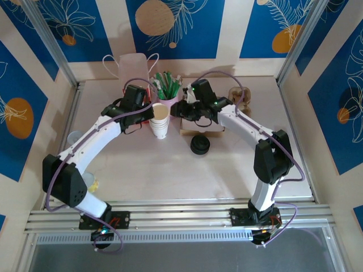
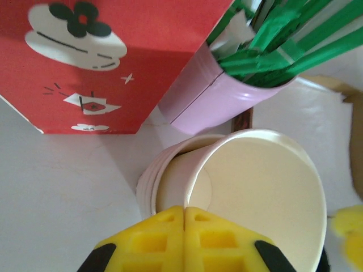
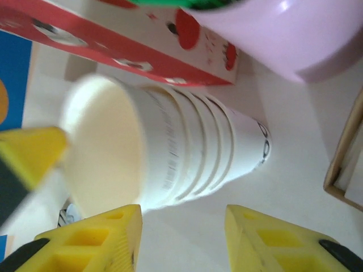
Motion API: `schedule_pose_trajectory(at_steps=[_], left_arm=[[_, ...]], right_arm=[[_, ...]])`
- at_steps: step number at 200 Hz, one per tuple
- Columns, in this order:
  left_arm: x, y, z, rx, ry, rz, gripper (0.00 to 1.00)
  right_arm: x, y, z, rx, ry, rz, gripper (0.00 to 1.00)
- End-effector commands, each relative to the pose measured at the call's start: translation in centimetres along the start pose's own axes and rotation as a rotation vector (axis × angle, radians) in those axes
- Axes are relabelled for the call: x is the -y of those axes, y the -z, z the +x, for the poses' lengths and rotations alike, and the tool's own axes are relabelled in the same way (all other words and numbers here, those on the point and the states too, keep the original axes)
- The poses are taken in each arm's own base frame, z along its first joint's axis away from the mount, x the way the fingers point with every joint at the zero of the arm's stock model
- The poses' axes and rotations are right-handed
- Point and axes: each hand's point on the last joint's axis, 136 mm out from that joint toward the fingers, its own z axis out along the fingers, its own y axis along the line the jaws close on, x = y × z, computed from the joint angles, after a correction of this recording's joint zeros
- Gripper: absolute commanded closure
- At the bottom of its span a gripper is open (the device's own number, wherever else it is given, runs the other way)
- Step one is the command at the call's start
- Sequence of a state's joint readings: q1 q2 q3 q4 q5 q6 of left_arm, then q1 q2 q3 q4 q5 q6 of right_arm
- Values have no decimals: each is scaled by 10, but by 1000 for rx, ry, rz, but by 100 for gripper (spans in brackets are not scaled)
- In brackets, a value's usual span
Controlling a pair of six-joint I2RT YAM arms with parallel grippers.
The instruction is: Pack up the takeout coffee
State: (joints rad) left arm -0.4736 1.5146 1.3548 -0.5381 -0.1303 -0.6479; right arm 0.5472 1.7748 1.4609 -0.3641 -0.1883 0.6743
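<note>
A stack of lidless white cups (image 1: 160, 122) stands mid-table. Its top cup (image 2: 255, 187), tan inside, tilts up out of the ones below (image 2: 148, 181). My left gripper (image 2: 184, 209) is shut, its yellow fingertips pinched on that cup's near rim. Seen from the right wrist, the top cup (image 3: 102, 153) and stack (image 3: 210, 147) lie just beyond my right gripper (image 3: 181, 226), which is open with bare table between its fingers. From above, the left gripper (image 1: 148, 113) is left of the stack and the right gripper (image 1: 180, 110) is on its right. The takeout coffee things are in view.
A pink cup of green straws (image 1: 167, 90) and a red printed bag (image 2: 113, 68) stand right behind the stack. A cardboard carrier (image 1: 201, 126) lies to the right under the right arm. A loose stack of black lids (image 1: 199, 144) sits in front of it.
</note>
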Motion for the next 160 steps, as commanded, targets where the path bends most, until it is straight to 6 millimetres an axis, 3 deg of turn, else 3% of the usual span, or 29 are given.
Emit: schedule_pose_trajectory(at_steps=[1, 44, 96, 160], left_arm=[[11, 13, -14, 54, 76, 68, 100], [10, 20, -31, 92, 113, 87, 100], [27, 52, -70, 170, 97, 144, 100], [41, 99, -94, 229, 53, 185, 100]], right_arm=[[-12, 10, -2, 59, 12, -68, 57], [-7, 16, 5, 79, 19, -72, 57], [-3, 24, 4, 76, 20, -48, 57], [-4, 39, -1, 97, 33, -20, 57]])
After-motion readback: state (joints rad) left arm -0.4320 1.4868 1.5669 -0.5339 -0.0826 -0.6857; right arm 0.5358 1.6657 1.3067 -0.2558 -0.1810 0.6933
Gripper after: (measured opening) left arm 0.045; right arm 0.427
